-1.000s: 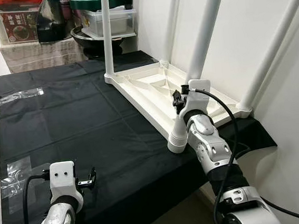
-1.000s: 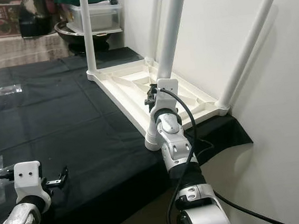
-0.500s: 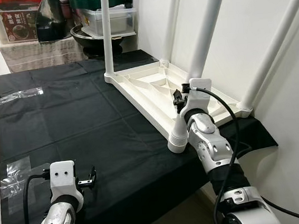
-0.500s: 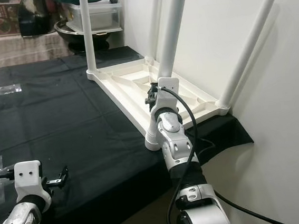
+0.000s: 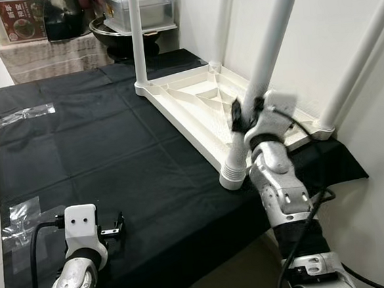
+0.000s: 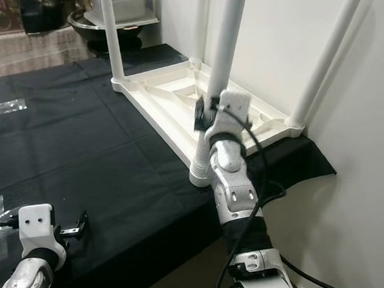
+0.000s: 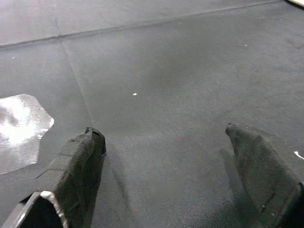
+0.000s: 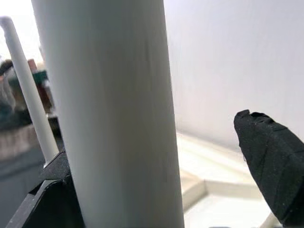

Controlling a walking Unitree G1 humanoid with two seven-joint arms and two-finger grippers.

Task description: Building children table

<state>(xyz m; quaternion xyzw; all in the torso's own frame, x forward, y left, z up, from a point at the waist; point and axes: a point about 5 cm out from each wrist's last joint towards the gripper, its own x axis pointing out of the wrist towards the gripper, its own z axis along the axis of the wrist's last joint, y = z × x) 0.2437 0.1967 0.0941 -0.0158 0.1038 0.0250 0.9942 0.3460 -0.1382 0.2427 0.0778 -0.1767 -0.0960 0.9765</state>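
Left eye view puts the upturned white children's table (image 5: 202, 105) at our right, its top flat on the black cloth (image 5: 97, 146) and its far long edge close along the white wall (image 5: 342, 7), with four white legs pointing up. Our right gripper (image 5: 238, 115) sits at the near leg (image 5: 266, 69), low on it, just above the ribbed foot socket (image 5: 233, 174) at the table's front corner; in the right wrist view the leg (image 8: 118, 118) stands between our two black fingers (image 8: 268, 161), which are spread wider than the leg, so we are not clamped on it. That corner lies near the cloth's front edge, with little room beyond. Our left gripper (image 5: 116, 228) hovers low over the cloth by the near edge, fingers (image 7: 78, 164) apart and holding nothing, a strip of clear tape (image 5: 15, 219) beside it. Open black cloth spreads across our left. Behind stand storage boxes (image 5: 141, 6) and a dark pan (image 5: 110, 33).
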